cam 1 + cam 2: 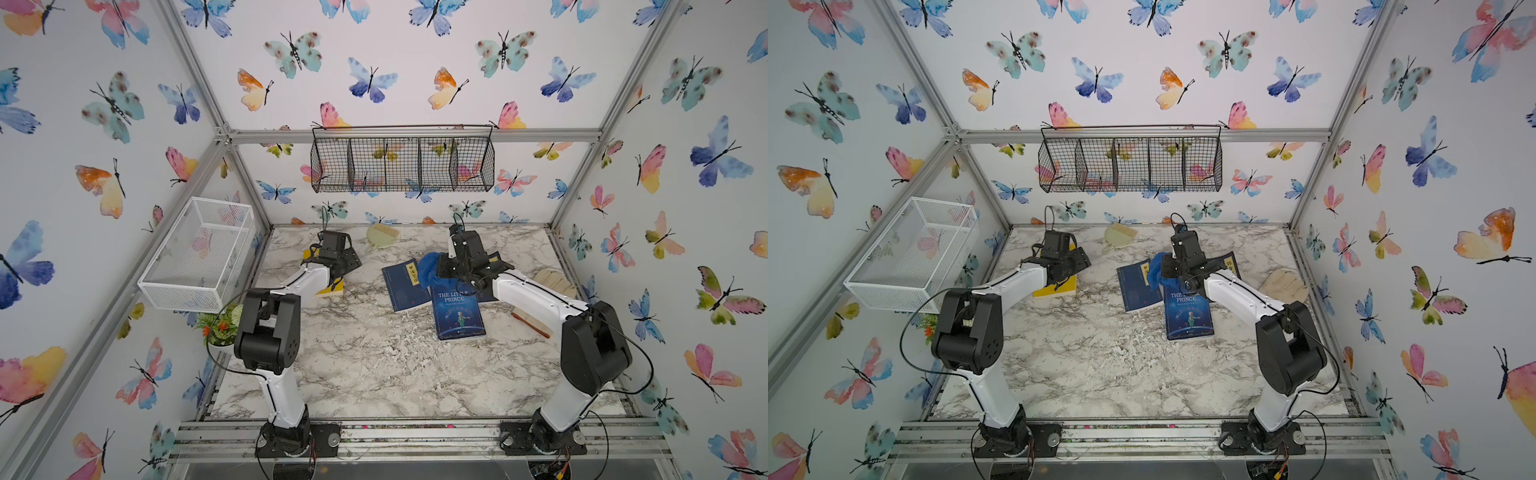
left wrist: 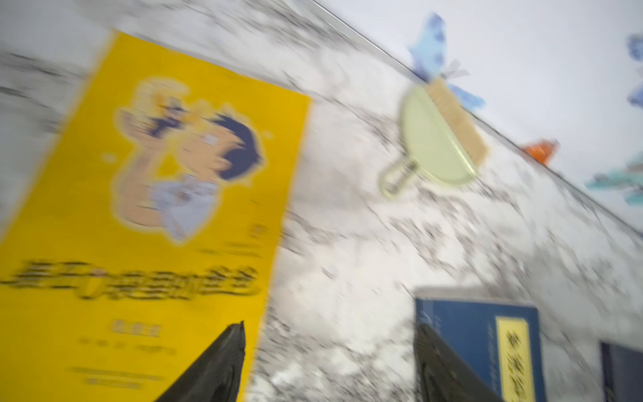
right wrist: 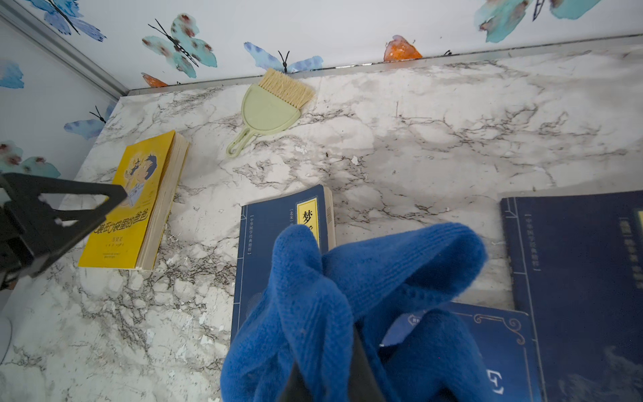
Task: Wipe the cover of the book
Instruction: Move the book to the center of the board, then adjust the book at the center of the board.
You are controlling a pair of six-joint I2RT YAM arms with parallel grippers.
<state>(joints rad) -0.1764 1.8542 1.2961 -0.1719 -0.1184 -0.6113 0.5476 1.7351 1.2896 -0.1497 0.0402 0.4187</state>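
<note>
1 fuzzy blue cloth (image 3: 348,296) is clamped in right fingers (image 3: 367,379), left fingers (image 2: 215,365) apart over flat yellow book (image 2: 156,313)

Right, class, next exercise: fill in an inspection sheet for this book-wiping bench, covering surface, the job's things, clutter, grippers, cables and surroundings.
Surface: marble-look table, strewn with white flakes.
Job's things: blue cloth hanging at the top end of the Little Prince book.
Clutter: yellow book, dark blue book with a yellow label, green brush, pale glove, potted plant.
Grippers: left gripper open, fingers apart, holding nothing; right gripper shut on the cloth.
Cables: black cable loops off each arm, clear of the books.
Surroundings: butterfly walls, black wire basket, white wire basket.
</note>
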